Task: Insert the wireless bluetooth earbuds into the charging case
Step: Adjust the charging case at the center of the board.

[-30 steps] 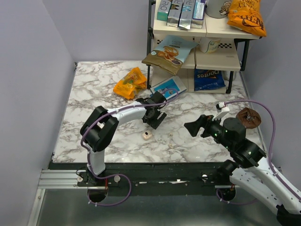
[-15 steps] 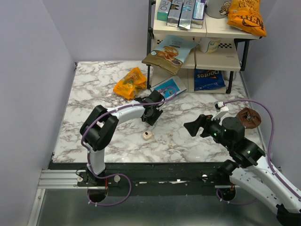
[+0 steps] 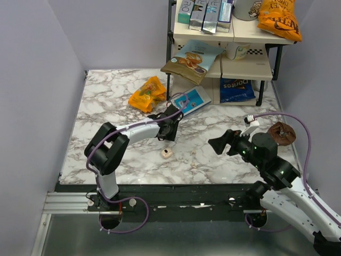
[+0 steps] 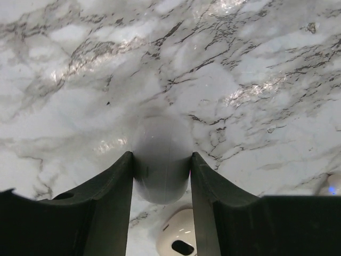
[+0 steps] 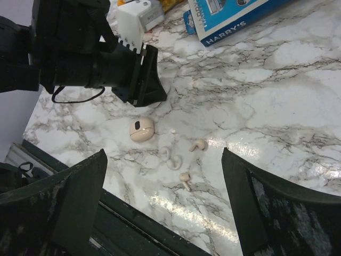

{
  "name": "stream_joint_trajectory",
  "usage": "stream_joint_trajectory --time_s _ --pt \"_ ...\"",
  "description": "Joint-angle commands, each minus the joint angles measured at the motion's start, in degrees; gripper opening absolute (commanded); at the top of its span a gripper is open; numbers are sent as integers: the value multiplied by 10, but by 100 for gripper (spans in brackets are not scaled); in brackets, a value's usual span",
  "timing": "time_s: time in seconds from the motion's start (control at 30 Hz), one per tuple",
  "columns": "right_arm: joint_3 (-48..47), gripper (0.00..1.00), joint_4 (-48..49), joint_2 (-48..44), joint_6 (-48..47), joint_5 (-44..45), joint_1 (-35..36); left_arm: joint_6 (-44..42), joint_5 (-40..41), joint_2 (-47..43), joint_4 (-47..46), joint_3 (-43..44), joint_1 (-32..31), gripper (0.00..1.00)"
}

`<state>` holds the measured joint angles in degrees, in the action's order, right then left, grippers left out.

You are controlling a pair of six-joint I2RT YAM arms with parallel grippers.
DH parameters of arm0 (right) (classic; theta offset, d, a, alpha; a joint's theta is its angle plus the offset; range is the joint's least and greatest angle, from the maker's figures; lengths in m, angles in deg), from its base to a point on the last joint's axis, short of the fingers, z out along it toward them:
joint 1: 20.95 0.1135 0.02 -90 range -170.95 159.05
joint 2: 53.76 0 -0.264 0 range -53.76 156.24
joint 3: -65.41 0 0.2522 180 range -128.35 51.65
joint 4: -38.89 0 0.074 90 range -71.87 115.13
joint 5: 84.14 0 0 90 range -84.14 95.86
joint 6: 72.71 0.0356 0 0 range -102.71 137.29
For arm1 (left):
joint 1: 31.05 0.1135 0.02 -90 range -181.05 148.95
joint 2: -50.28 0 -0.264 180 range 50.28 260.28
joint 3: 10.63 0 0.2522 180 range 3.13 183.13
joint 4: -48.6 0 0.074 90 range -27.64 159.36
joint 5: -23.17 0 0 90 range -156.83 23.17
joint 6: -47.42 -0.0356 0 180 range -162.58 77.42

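The cream-beige charging case [image 5: 141,128] lies on the marble, its dark oval spot facing up; its top also shows in the left wrist view [image 4: 178,242]. Two cream earbuds [image 5: 198,144] [image 5: 185,180] lie loose to its right. My left gripper [image 3: 168,131] hovers just behind the case. Its fingers [image 4: 120,186] press both sides of a smooth pale grey rounded object [image 4: 161,160] that rests on the marble. My right gripper [image 5: 165,208] stands wide open above the table's front edge, with the earbuds and the case in view between its fingers and nothing held.
Two translucent white rings [image 5: 170,157] lie between the case and the earbuds. A blue Harry's box [image 5: 229,16] and an orange snack bag [image 3: 147,94] sit behind the left gripper. A shelf rack [image 3: 224,48] stands at the back right, with a brown disc [image 3: 281,133] beside the right arm.
The left gripper's jaws have narrowed from wide open onto the pale rounded object, and the gripper has shifted slightly back and left. The right arm has not moved.
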<state>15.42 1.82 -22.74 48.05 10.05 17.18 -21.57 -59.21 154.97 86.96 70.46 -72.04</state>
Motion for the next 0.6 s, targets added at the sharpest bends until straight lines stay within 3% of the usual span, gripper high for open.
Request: stream_joint_trajectory --time_s 0.0,0.07,0.2,0.4,0.47,0.5,0.57 --pt "1 97 -11 -19 17 16 -2 241 43 -46 -54 -40 -1 0" --pt "7 97 -8 -27 19 24 -2 352 76 -41 -25 -26 -1 0" --pt "12 97 -6 -34 18 29 -2 487 105 1 96 37 -1 0" --pt "14 97 -7 -24 20 26 -2 607 134 22 135 69 -1 2" --pt "14 97 -6 -25 18 26 -2 626 142 25 128 69 -1 11" --pt "16 97 -6 -25 17 27 -2 626 143 34 129 78 -1 27" --pt "17 97 -7 -23 16 27 -1 617 140 44 139 87 -1 35"
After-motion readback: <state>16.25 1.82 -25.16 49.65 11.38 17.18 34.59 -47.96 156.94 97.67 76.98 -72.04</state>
